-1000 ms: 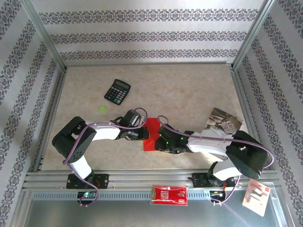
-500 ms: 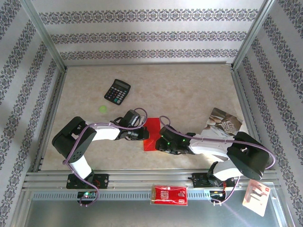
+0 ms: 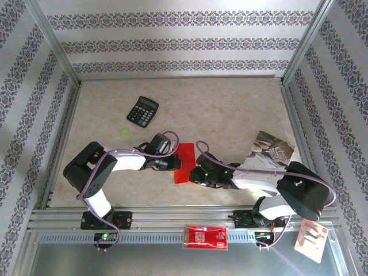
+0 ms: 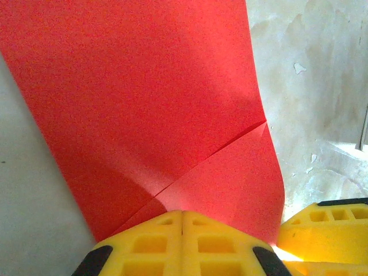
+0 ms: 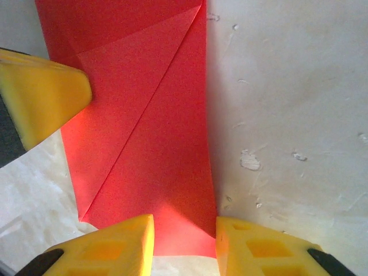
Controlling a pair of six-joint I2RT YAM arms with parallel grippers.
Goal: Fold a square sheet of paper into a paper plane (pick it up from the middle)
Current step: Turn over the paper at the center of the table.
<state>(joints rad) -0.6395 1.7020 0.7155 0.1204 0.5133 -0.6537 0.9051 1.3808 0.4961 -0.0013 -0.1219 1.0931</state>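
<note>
The square sheet of paper (image 3: 184,163), already partly folded into a narrow red strip with a diagonal flap, lies flat on the worktop (image 3: 230,109) near its front middle, between the two arms; its long axis runs roughly away from the bases, leaning a little to the right at the far end; the left fingers (image 4: 144,250) are fully closed, pads together, set on the strip's left side, though I cannot tell whether they pinch a layer or merely press it down; the right fingers (image 5: 109,247) stand partly apart, straddling the strip's near end with the red paper in the gap, gripping nothing yet; both arms are at the paper, so the next crease probably falls to the right one while the left pins; bare worktop lies beyond the strip; the calculator (image 3: 142,111) and the booklet (image 3: 271,148) sit well apart.
</note>
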